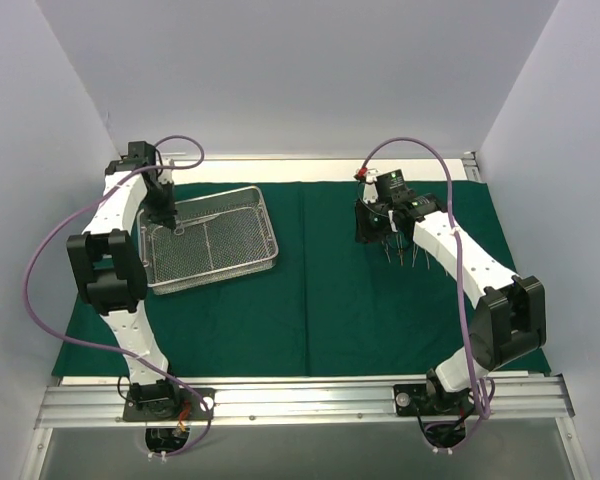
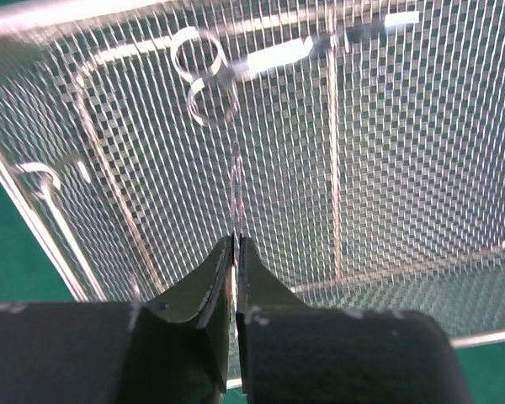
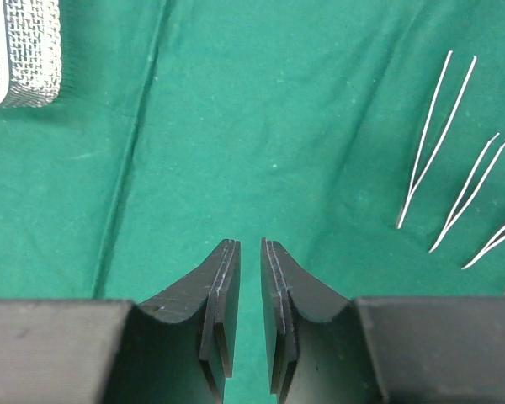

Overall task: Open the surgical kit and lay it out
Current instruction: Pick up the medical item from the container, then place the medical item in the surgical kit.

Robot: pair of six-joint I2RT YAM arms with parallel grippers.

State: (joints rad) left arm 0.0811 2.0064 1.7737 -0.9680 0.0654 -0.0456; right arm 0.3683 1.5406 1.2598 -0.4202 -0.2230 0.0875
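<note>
The dark green cloth (image 1: 330,300) lies spread flat over the table. On its left part stands the silver wire-mesh tray (image 1: 220,272). My left gripper (image 1: 170,222) reaches down into the tray's left half. In the left wrist view its jaws (image 2: 236,240) are shut on a slim steel forceps, which points away over the mesh (image 2: 404,168). My right gripper (image 3: 249,244) hovers over bare cloth, jaws a little apart and empty. To its right lie three thin steel forceps (image 3: 436,139), also visible as instruments (image 1: 405,255) in the top view.
A second steel instrument (image 2: 278,55) lies along the tray's far wall, and a ring handle (image 2: 34,177) shows at its left side. A tray corner (image 3: 25,50) appears far left of the right gripper. White walls enclose the table; a rail runs along the near edge.
</note>
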